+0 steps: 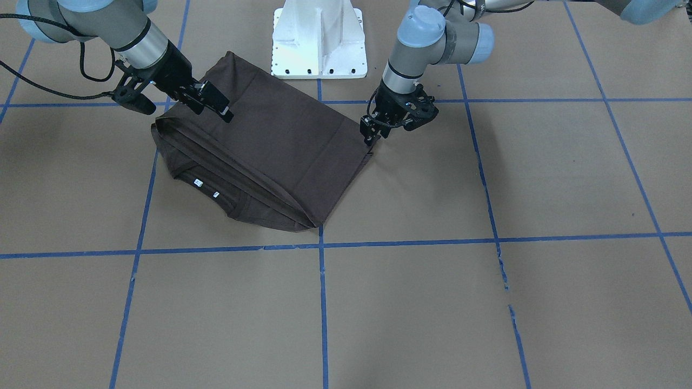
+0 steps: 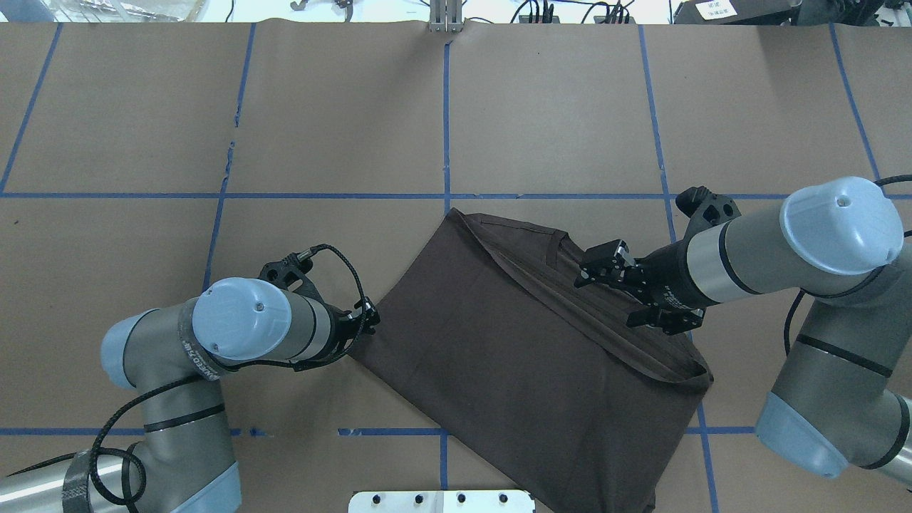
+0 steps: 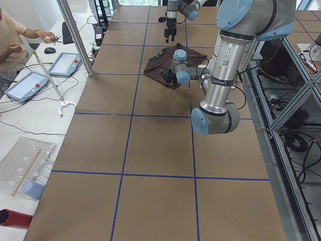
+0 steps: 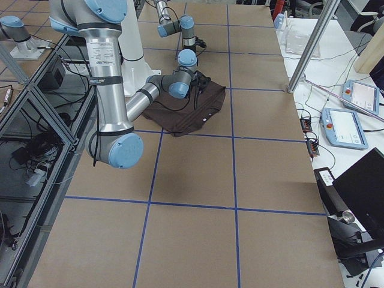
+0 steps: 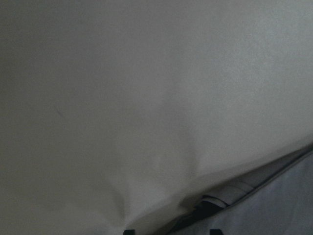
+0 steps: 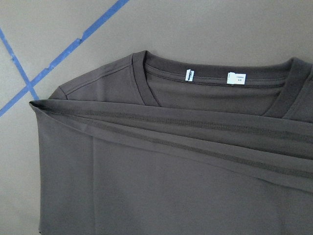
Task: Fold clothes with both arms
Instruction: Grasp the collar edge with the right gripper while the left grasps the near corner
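Observation:
The dark brown T-shirt (image 1: 281, 146) lies folded on the brown paper table, with its upper layer's hem lying just short of the collar. The collar and its white tags (image 6: 190, 75) show in the right wrist view. The shirt (image 2: 513, 342) sits between both arms. My left gripper (image 1: 371, 139) is down at the shirt's side corner (image 2: 368, 322). In the left wrist view its two tips (image 5: 169, 231) stand apart, with the shirt's edge (image 5: 283, 196) beside them. My right gripper (image 1: 224, 108) hovers open and empty above the collar end (image 2: 595, 267).
The white pedestal base (image 1: 319, 38) stands just behind the shirt. Blue tape lines (image 1: 323, 302) divide the table into squares. An operator (image 3: 10, 40) and tablets (image 3: 30, 83) are off the table's far side, next to a metal post (image 3: 75, 35).

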